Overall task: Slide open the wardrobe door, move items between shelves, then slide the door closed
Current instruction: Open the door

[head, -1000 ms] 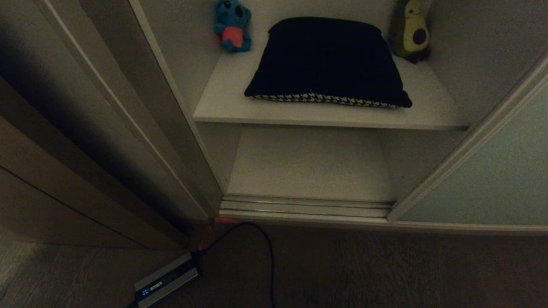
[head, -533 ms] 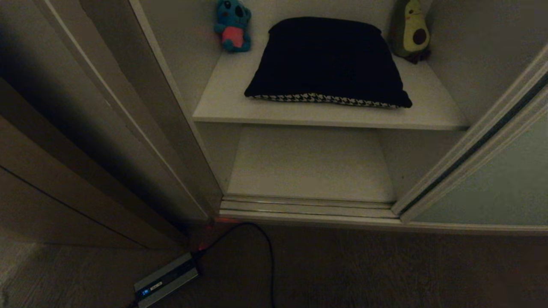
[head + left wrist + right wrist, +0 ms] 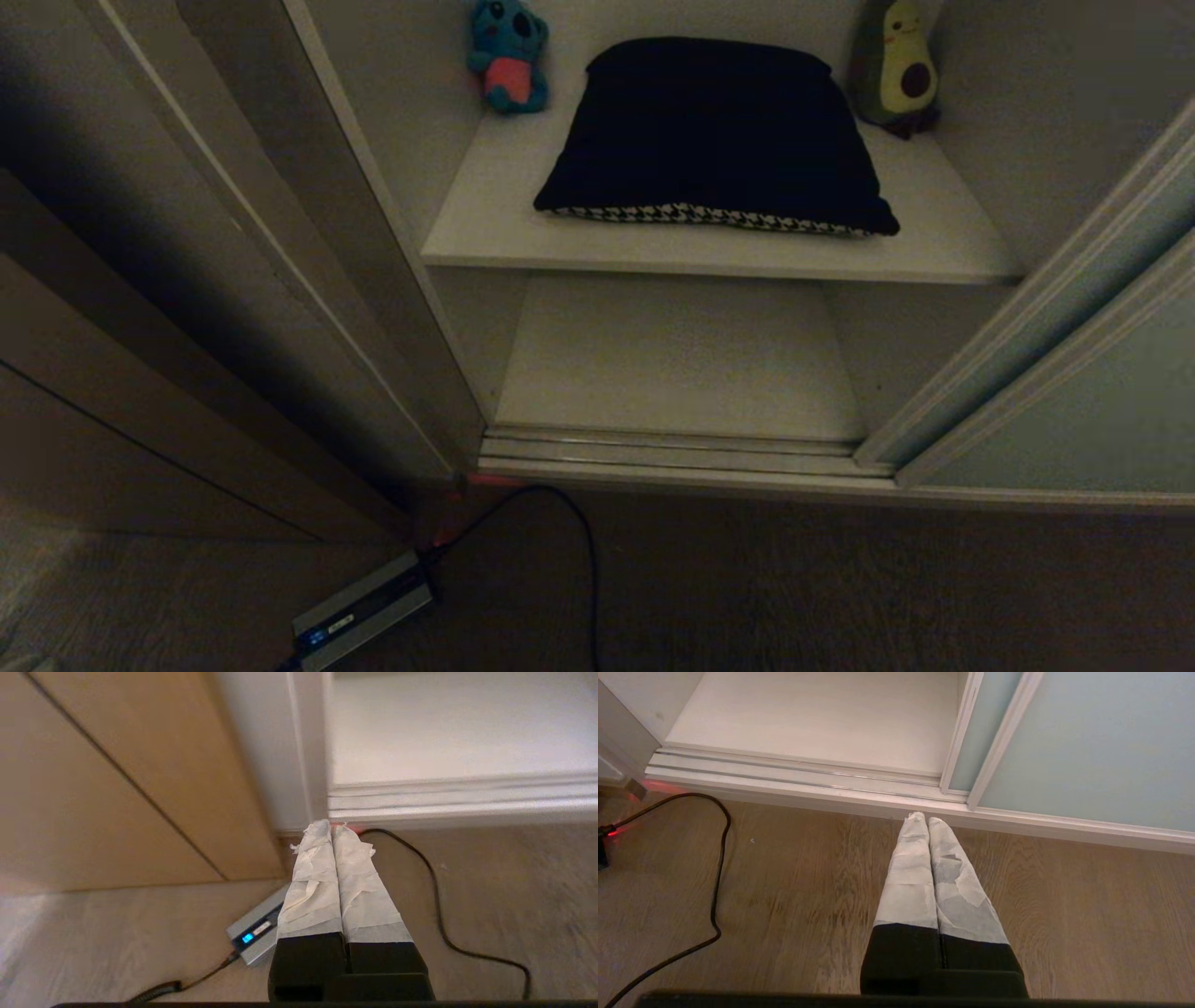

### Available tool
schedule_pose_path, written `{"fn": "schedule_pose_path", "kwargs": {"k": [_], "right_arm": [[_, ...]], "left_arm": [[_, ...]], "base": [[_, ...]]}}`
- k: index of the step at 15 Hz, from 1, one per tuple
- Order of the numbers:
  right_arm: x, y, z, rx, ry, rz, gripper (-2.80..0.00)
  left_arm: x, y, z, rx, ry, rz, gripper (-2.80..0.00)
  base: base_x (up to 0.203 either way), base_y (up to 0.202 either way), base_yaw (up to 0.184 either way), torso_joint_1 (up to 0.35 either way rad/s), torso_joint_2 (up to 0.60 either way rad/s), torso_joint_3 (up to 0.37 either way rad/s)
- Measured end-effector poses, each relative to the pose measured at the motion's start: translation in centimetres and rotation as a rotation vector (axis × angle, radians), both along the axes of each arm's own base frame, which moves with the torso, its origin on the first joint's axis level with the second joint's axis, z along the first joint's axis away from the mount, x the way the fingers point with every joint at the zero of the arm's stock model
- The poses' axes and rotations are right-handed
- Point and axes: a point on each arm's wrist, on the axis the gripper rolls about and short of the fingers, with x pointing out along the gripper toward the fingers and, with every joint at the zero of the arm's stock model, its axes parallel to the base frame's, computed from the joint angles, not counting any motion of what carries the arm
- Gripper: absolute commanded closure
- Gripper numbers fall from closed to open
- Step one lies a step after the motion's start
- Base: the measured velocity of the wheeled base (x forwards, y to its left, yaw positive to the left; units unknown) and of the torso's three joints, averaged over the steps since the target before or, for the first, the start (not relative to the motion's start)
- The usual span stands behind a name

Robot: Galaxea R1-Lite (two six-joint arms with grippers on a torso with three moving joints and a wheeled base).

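So the biggest thing here is the sliding wardrobe door (image 3: 1074, 392), pale grey-green with a thin light frame, sitting off on the right side of the head view with the compartment beside it standing open; there look to be two framed edges, one just behind the other. Left of the opening is the brown wooden panelling (image 3: 140, 373), running down to the wooden floor (image 3: 794, 588). Inside, the upper shelf (image 3: 485, 224) carries everything: the cushion (image 3: 714, 131) lies flat in the middle, looking almost black from above, with its houndstooth band along the front edge. The lower shelf (image 3: 672, 359) has nothing on it, and right in front of it is the ribbed metal floor track (image 3: 672, 453). At the back of the upper shelf, the avocado plush (image 3: 896, 70) stands in the right corner and the teal koala plush (image 3: 507, 56) sits in the left corner, each just beside the cushion. On the floor there's a small grey box (image 3: 359, 611) with a lit display and a black cable (image 3: 583, 551) curling away from it. Neither arm shows in the head view. The left gripper (image 3: 331, 827) points toward the wardrobe's left corner, taped fingers pressed together, holding nothing. The right gripper (image 3: 923, 817) is the same, pinched closed and empty, pointing at the track near the door's edge.
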Motion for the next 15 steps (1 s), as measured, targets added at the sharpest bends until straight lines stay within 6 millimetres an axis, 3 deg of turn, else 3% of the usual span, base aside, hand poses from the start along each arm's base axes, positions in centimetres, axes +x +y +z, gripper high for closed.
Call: {"fn": "schedule_pose_path", "kwargs": {"k": [7, 15], "right_arm": [[0.0, 0.0, 0.0, 0.0, 0.0, 0.0, 0.0], [0.0, 0.0, 0.0, 0.0, 0.0, 0.0, 0.0]], "left_arm": [[-1.8, 0.3, -4.9, -0.09, 0.033, 0.025, 0.0], [-2.0, 0.3, -5.5, -0.099, 0.023, 0.035, 0.0]], "base": [[0.0, 0.0, 0.0, 0.0, 0.0, 0.0], [0.0, 0.0, 0.0, 0.0, 0.0, 0.0]]}}
